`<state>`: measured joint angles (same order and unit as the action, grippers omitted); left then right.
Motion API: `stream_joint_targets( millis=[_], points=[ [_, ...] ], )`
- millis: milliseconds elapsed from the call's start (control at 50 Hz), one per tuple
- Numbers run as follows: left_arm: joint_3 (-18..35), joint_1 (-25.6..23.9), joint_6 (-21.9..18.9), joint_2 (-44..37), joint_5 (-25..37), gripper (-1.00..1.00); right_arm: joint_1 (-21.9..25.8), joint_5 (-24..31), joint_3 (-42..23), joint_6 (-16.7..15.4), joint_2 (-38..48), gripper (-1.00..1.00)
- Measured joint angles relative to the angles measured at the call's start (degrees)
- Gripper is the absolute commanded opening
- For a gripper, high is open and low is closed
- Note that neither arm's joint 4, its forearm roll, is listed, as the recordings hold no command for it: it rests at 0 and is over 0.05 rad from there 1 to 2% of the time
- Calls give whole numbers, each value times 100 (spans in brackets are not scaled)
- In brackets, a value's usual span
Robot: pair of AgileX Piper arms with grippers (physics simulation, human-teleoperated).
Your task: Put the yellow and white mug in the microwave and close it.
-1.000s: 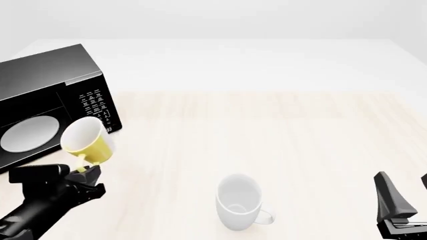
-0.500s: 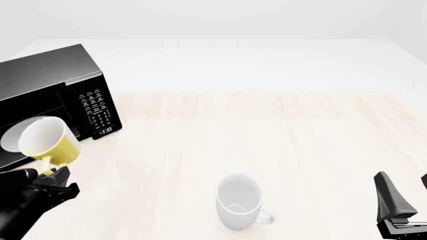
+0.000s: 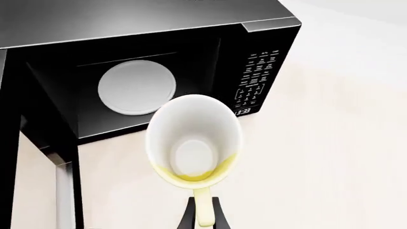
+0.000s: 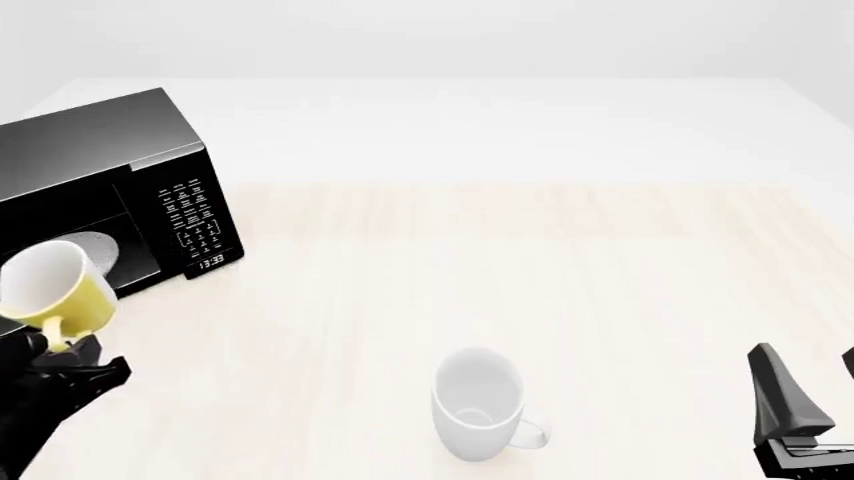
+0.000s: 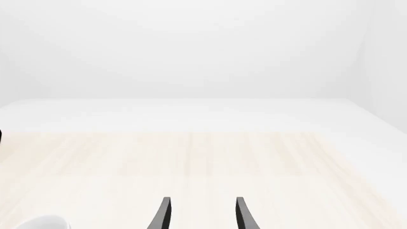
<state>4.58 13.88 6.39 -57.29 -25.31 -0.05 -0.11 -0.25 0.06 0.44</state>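
Observation:
My left gripper (image 4: pixel 60 352) is shut on the handle of the yellow and white mug (image 4: pixel 56 288) and holds it in the air in front of the open microwave (image 4: pixel 120 160). In the left wrist view the mug (image 3: pixel 192 143) is tipped with its white inside facing the camera, and my left gripper (image 3: pixel 203 217) pinches its yellow handle. Behind it the microwave (image 3: pixel 267 43) shows its white turntable plate (image 3: pixel 137 88) and its door (image 3: pixel 38 138) swung open. My right gripper (image 4: pixel 807 400) is open and empty at the front right; it also shows in the right wrist view (image 5: pixel 200 214).
A larger all-white mug (image 4: pixel 477 402) stands on the table's front middle, its edge just showing in the right wrist view (image 5: pixel 39 223). The microwave's keypad panel (image 4: pixel 190 215) faces the table's middle. The light wood table (image 4: pixel 561 260) stretches to the right.
My left gripper has carried the yellow and white mug to the left, from in front of the keypad to in front of the microwave's open cavity. The right arm has not moved.

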Motion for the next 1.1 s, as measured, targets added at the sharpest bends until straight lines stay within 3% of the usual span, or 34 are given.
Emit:
stream_joint_targets(
  millis=[440,1100],
  points=[
    [214,637,-150,-1153,-753,-100,0,0,0,0,0,100],
    [800,830,-259,-2750,-1522,-100,0,0,0,0,0,100]
  ],
)
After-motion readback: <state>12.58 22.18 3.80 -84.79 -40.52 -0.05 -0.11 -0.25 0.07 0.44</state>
